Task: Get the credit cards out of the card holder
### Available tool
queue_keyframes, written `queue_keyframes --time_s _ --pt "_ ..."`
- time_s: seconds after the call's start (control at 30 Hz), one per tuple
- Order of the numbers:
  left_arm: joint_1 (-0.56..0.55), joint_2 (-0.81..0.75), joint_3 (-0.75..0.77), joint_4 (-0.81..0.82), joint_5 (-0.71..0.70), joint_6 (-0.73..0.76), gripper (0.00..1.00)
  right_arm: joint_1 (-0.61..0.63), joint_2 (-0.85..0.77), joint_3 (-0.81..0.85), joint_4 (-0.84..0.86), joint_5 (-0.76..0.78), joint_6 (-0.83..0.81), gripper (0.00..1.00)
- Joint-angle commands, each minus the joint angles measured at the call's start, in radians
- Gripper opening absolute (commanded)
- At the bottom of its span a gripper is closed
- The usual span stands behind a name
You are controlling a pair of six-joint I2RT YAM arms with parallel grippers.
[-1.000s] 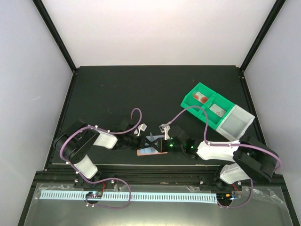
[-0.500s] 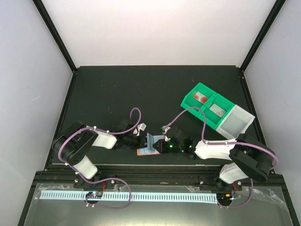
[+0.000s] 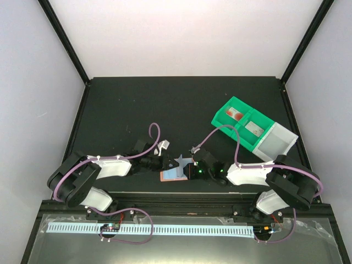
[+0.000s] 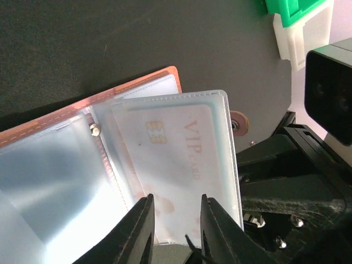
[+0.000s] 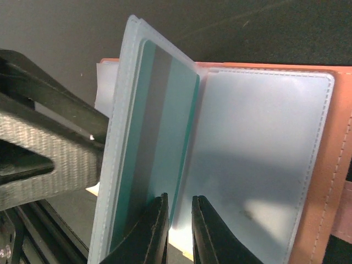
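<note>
The salmon-pink card holder (image 3: 174,175) lies open near the table's front edge between my two grippers. In the left wrist view its pink edge (image 4: 137,85) frames clear sleeves, and one raised sleeve holds a pale credit card (image 4: 176,148) with a chip. My left gripper (image 4: 177,220) is open, its fingers apart in front of that sleeve's lower edge. In the right wrist view the raised sleeve shows a teal credit card with a dark stripe (image 5: 154,137). My right gripper (image 5: 180,220) is narrowly open, its fingers either side of that sleeve's edge. The other cards are hidden.
A green compartment bin (image 3: 242,124) with a white tray part (image 3: 276,143) stands at the right back. The holder's snap tab (image 4: 239,122) sticks out toward the right arm. The table's front rail runs just below both grippers.
The right gripper has stayed at the holder. The left arm has stretched lower and farther right. The raised sleeve has tipped from its earlier pose.
</note>
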Motion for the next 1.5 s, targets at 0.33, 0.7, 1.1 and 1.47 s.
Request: queue_keyframes --time_s 0.33,0.7,1.1,1.47 --pt "-0.005 -0.08 -0.005 -0.042 0.003 -0.023 0.46 0.004 0.036 0.034 0.085 -0.036 -0.035 0.16" --pt "-0.005 -0.112 -0.021 -0.062 -0.014 -0.004 0.4 0.004 0.052 0.031 0.092 -0.041 -0.022 0.15" --pt "-0.006 -0.112 -0.026 -0.042 -0.012 -0.007 0.19 0.004 0.046 0.018 0.064 -0.01 -0.011 0.15" --pt "-0.006 -0.124 -0.032 -0.022 -0.008 -0.008 0.12 0.004 0.034 0.011 0.046 0.018 -0.006 0.16"
